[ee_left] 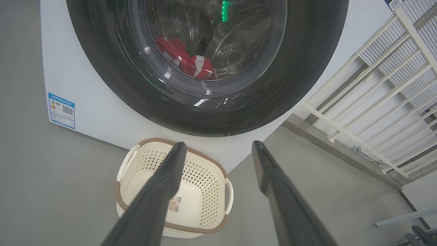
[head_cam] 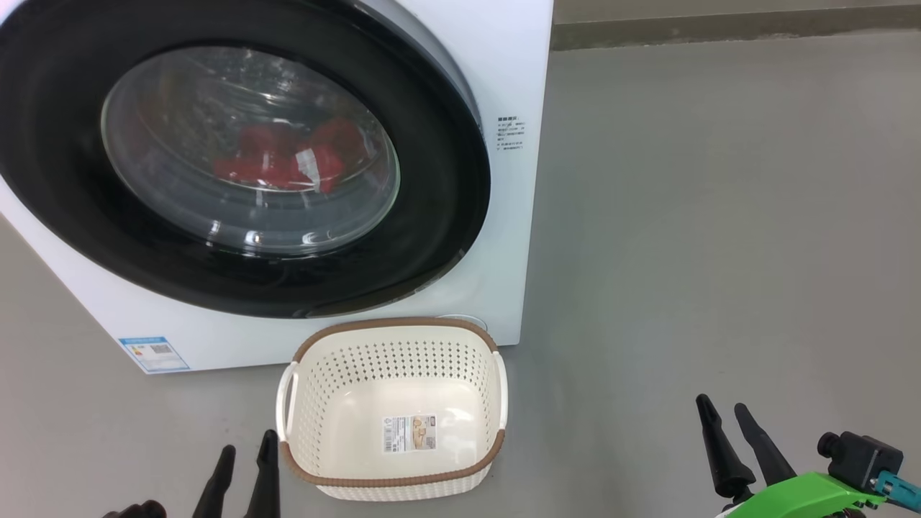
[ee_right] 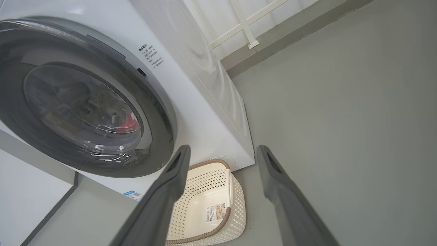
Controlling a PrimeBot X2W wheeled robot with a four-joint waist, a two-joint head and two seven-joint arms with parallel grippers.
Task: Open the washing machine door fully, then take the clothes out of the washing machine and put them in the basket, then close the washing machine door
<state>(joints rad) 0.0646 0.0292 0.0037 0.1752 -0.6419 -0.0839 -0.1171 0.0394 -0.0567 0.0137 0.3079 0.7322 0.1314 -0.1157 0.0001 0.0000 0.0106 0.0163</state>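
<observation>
The white washing machine (head_cam: 504, 72) stands ahead at the upper left, its round black-rimmed door (head_cam: 432, 216) shut. Through the glass I see the red clothes (head_cam: 288, 162) lying in the drum, also the clothes (ee_left: 187, 61) in the left wrist view. The cream basket (head_cam: 392, 478) sits on the floor right below the door, with nothing in it but a paper label. My left gripper (head_cam: 248, 450) is open at the lower left, just left of the basket. My right gripper (head_cam: 723, 406) is open at the lower right, well clear of the basket. Both hold nothing.
Grey floor (head_cam: 719, 216) spreads to the right of the machine up to a low wall base. A white railing (ee_left: 375, 85) stands beside the machine in the left wrist view. A blue sticker (head_cam: 153, 354) marks the machine's lower front.
</observation>
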